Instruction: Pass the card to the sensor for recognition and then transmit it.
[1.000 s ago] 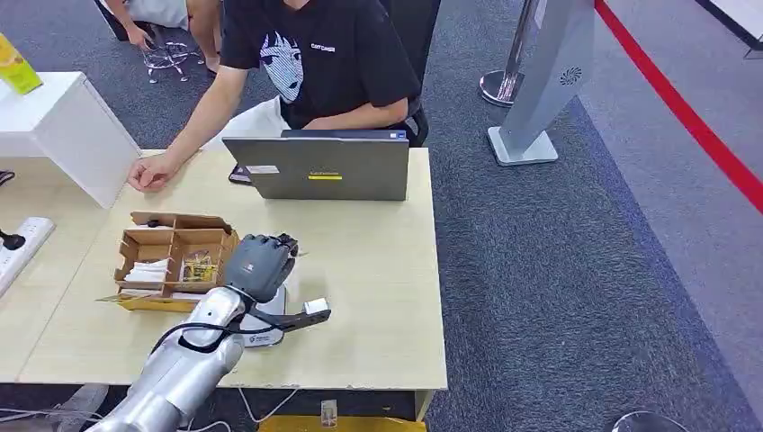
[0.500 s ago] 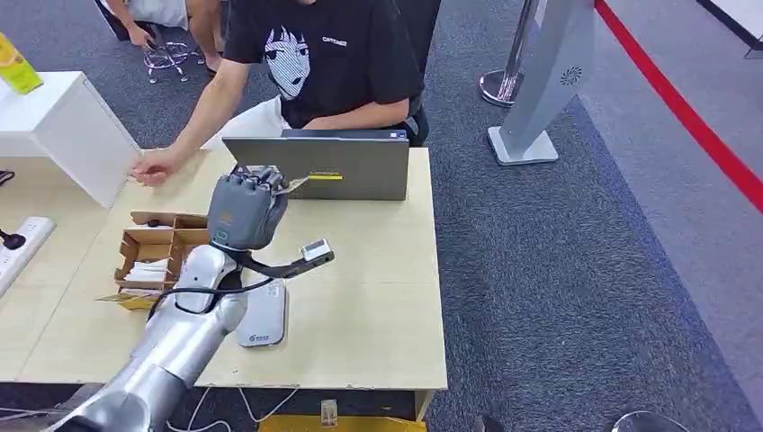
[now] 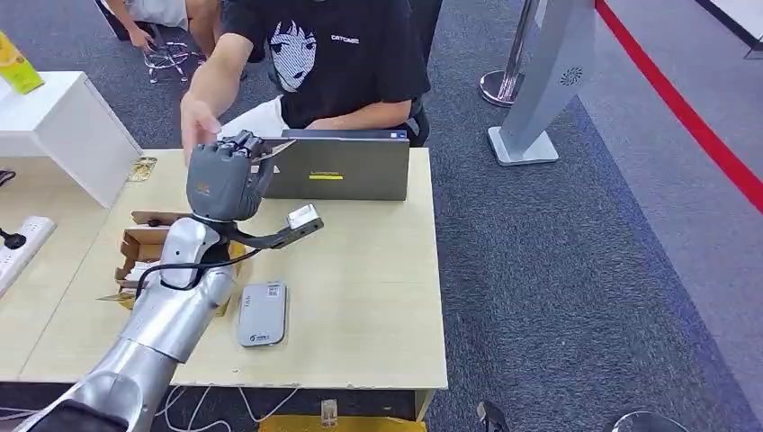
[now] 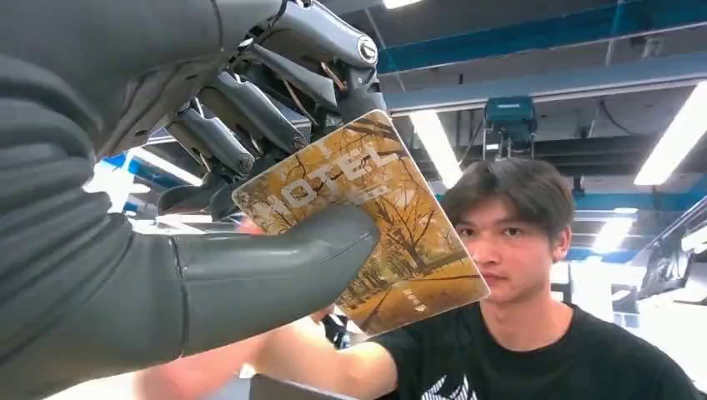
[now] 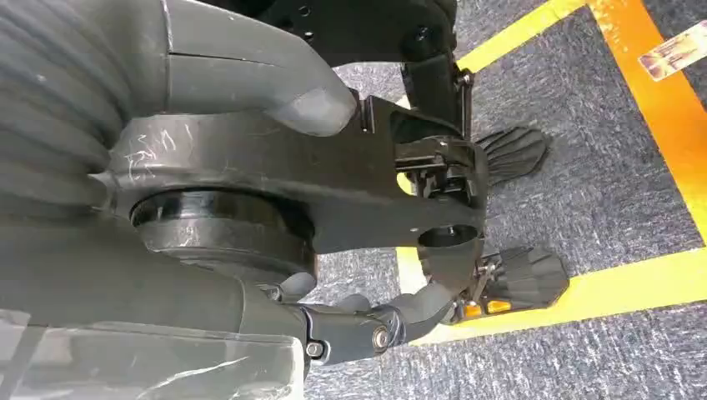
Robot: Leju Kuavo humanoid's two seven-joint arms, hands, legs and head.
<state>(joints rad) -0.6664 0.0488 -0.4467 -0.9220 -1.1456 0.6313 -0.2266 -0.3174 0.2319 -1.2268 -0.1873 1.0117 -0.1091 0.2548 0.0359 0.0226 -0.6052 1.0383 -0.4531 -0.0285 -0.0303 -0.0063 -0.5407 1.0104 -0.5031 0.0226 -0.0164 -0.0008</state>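
My left hand (image 3: 223,178) is raised above the table's far left part, in front of the laptop. It pinches a yellow-brown hotel card (image 4: 392,242) between thumb (image 4: 267,271) and fingers. The card's edge (image 3: 275,148) points toward the seated person. That person's hand (image 3: 200,115) hovers just behind my left hand, close to the card. The grey card sensor (image 3: 263,313) lies flat on the table near the front edge, to the right of my forearm. My right hand (image 5: 367,321) hangs over the floor, holding nothing.
A grey laptop (image 3: 337,168) stands at the table's far edge, with the person seated behind it. A cardboard organiser (image 3: 148,245) sits left of my arm. Another card (image 3: 142,168) lies beside a white box (image 3: 63,126). A power strip (image 3: 22,243) is at the far left.
My left hand rose from the sensor and moved away toward the person, carrying the card. The person's hand lifted off the table toward the card.
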